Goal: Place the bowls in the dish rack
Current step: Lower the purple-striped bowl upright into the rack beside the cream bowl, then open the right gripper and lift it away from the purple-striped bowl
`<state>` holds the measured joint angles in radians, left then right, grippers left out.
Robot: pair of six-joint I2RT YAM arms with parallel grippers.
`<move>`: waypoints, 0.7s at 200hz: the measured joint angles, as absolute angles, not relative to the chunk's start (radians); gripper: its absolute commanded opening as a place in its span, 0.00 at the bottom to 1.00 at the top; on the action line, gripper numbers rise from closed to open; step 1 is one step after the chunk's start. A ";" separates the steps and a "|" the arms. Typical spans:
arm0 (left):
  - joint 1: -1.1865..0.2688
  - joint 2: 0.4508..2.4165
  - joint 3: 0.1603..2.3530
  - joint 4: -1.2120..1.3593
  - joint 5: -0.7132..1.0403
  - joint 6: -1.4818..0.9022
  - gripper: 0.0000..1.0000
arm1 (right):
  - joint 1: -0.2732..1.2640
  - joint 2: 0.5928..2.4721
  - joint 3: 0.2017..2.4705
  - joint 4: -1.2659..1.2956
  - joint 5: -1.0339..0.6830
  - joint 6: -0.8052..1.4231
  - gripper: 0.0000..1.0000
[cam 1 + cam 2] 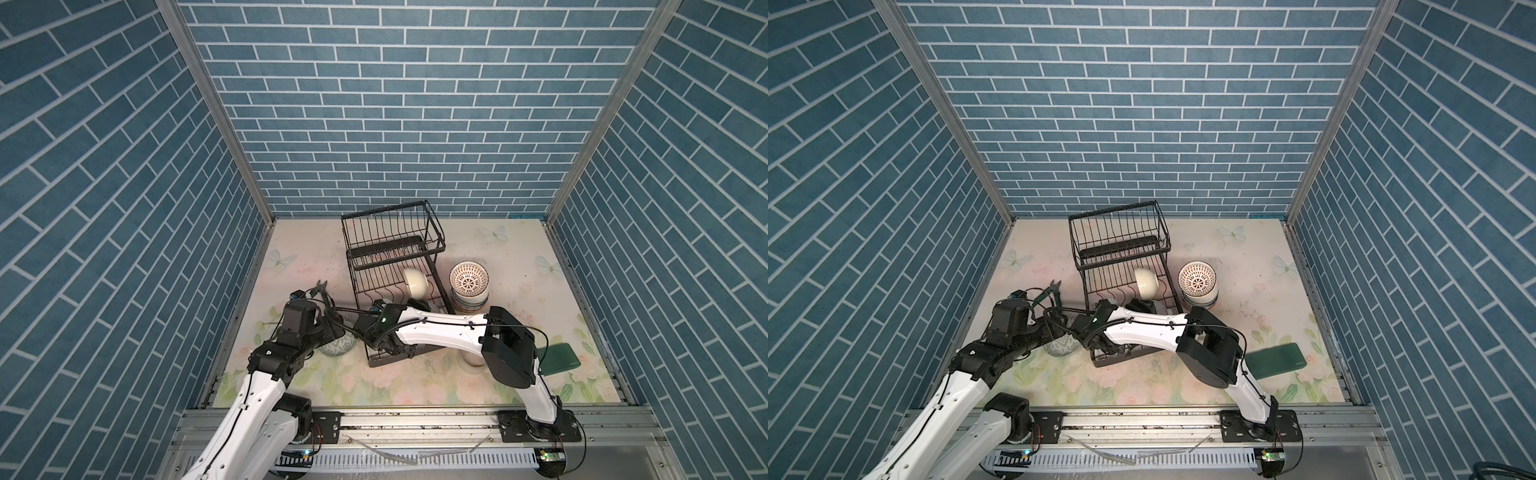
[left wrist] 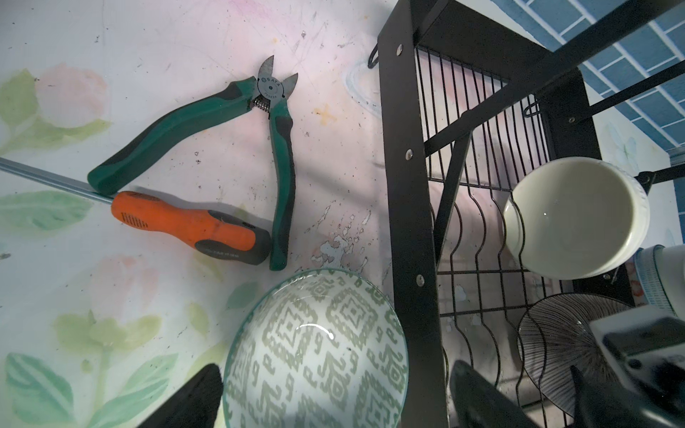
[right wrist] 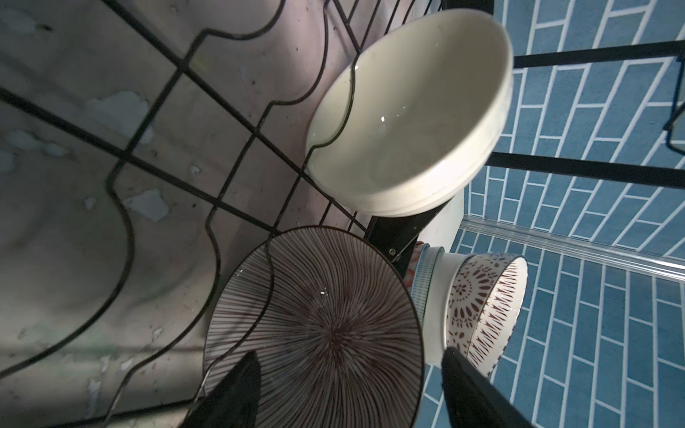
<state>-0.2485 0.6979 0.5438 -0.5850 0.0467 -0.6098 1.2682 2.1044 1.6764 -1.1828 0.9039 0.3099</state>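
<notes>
My right gripper gapes wide astride the brown-striped bowl in the dish rack — left gripper wide over the green-patterned bowl.

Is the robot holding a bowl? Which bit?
Nothing is held. The right gripper is open over the striped bowl in the dish rack; the left gripper is open over the green-patterned bowl.

The dish rack is black. The cream bowl is plain. The striped bowl is white with fine brown radiating lines. The patterned bowl has pale green geometric motifs on white, and the lattice bowl has dark lattice on white. The cutters are green and the screwdriver is orange and grey. The counter is pastel floral.
</notes>
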 measured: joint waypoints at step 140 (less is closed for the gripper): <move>-0.249 0.699 0.548 -0.555 0.087 -0.609 0.99 | 1.171 1.827 1.602 -1.014 0.730 0.342 0.82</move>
